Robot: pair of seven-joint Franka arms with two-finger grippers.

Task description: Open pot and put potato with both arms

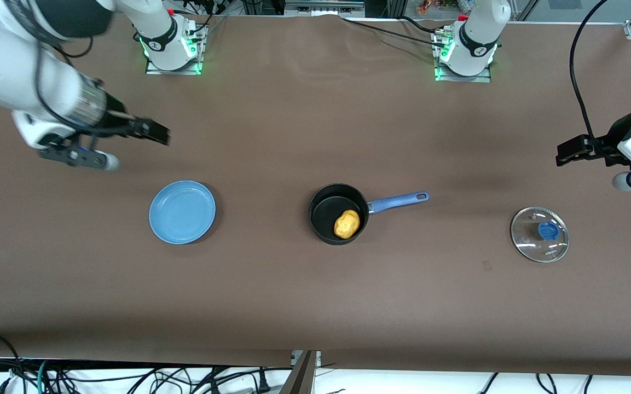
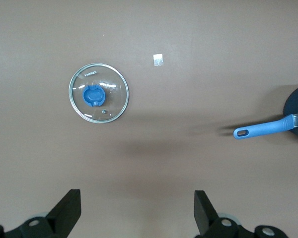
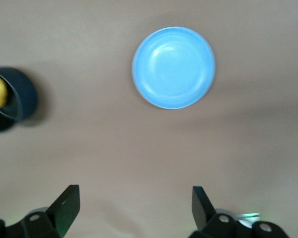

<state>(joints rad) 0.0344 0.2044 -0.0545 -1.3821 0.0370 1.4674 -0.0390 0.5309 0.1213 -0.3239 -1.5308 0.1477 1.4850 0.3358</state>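
Note:
The black pot (image 1: pixel 326 221) with its blue handle (image 1: pixel 400 201) stands open at the table's middle, and the yellow potato (image 1: pixel 347 224) lies inside it. The glass lid (image 1: pixel 539 234) with a blue knob lies flat on the table toward the left arm's end; it also shows in the left wrist view (image 2: pixel 99 92). My left gripper (image 1: pixel 572 150) (image 2: pixel 137 210) is open and empty, up over bare table near the lid. My right gripper (image 1: pixel 154 131) (image 3: pixel 135 208) is open and empty, up over the table near the blue plate. The pot shows at the edge of the right wrist view (image 3: pixel 12 99).
A flat blue plate (image 1: pixel 182 212) lies toward the right arm's end of the table, also in the right wrist view (image 3: pixel 174 67). A small pale tape mark (image 2: pixel 159 60) sits on the brown cloth near the lid. The arm bases (image 1: pixel 170 46) stand along the table's edge farthest from the camera.

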